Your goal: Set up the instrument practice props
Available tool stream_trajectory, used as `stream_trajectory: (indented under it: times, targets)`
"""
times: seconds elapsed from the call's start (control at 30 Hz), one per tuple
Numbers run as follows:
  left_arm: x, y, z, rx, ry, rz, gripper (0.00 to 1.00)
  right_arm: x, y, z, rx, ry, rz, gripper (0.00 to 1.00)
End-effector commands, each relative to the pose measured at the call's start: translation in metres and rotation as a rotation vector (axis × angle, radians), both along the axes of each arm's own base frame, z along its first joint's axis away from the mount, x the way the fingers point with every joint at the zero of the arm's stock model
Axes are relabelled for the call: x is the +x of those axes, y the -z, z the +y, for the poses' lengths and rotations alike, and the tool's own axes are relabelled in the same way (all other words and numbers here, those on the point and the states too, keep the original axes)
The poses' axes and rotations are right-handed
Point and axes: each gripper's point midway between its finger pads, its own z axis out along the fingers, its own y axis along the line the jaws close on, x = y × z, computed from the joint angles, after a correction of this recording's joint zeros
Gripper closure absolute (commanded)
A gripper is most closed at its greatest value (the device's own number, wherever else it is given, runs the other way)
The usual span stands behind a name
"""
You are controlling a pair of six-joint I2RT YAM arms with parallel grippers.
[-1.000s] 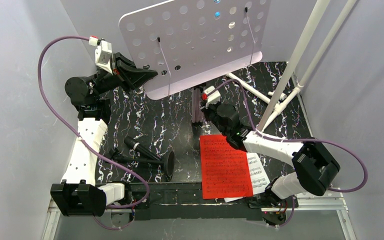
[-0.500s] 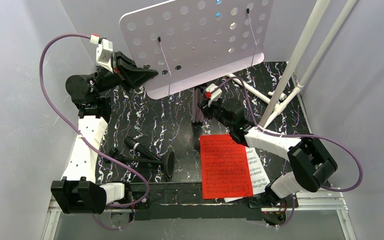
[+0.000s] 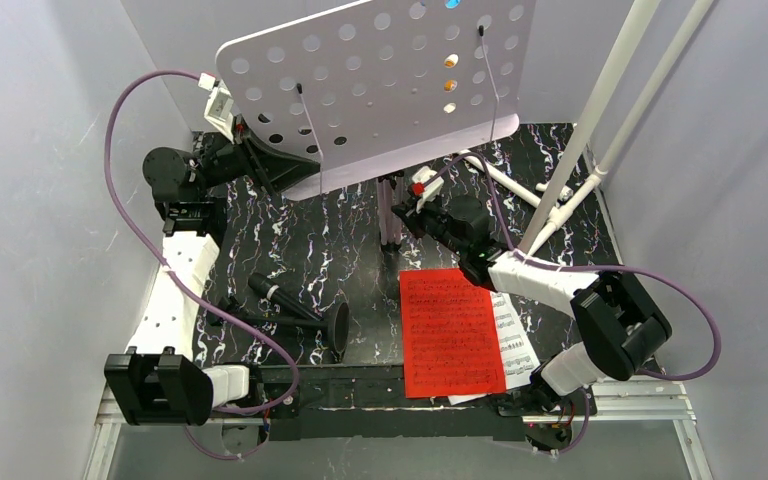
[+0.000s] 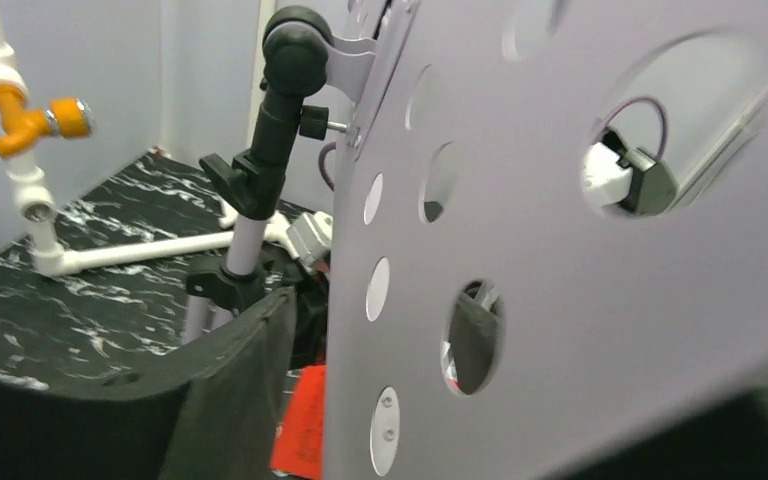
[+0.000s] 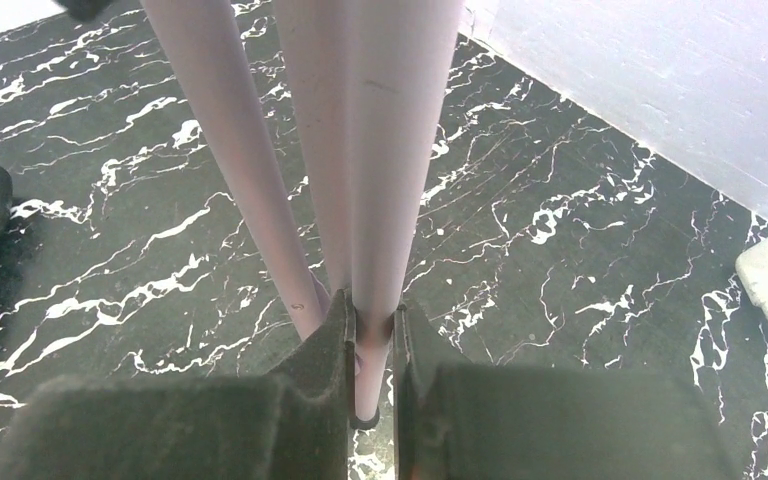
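Observation:
The lilac perforated music stand [image 3: 380,90] stands at the back, its plate tilted toward me. My left gripper [image 3: 285,165] is at the plate's lower left edge. In the left wrist view the left gripper [image 4: 375,320] straddles that edge, open: one finger [image 4: 235,390] stands off the plate with a gap, the other shows at the lower right. My right gripper [image 3: 402,205] is shut on one lilac leg [image 5: 380,200] of the stand, right gripper [image 5: 373,345] pinching it well above the foot. The red page [image 3: 450,330] lies over a white page [image 3: 520,345]. The black microphone [image 3: 290,310] lies on its side.
A white pipe frame [image 3: 600,110] rises at the right, with an orange tap [image 4: 35,115] and a floor pipe [image 4: 140,250]. Grey walls close in on the black marbled table [image 3: 340,240]. The stand's black clamp and post [image 4: 270,150] are behind the plate.
The stand's plate has shifted down and to the left. My left gripper followed it and its jaws have come apart. My right jaws have closed on the stand's leg.

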Motion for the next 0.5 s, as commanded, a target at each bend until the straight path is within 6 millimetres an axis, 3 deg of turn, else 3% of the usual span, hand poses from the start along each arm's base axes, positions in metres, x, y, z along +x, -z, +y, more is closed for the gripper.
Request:
stream_trajectory:
  times: [0.0,0.07,0.17,0.47]
  targets:
    - [-0.016,0.0,-0.001,-0.013,0.003,0.033,0.38,0.0,-0.022,0.01,0.063,-0.02,-0.05,0.99]
    - [-0.018,-0.002,0.0,-0.015,-0.005,0.042,0.37,0.005,-0.02,0.008,0.066,0.011,-0.031,0.99]
    - [-0.018,-0.004,0.0,-0.019,-0.015,0.075,0.05,0.008,-0.02,0.002,0.071,0.048,-0.024,0.99]
    - [-0.046,-0.007,0.008,-0.023,-0.092,0.014,0.02,0.015,-0.013,-0.01,0.059,0.133,-0.002,0.99]
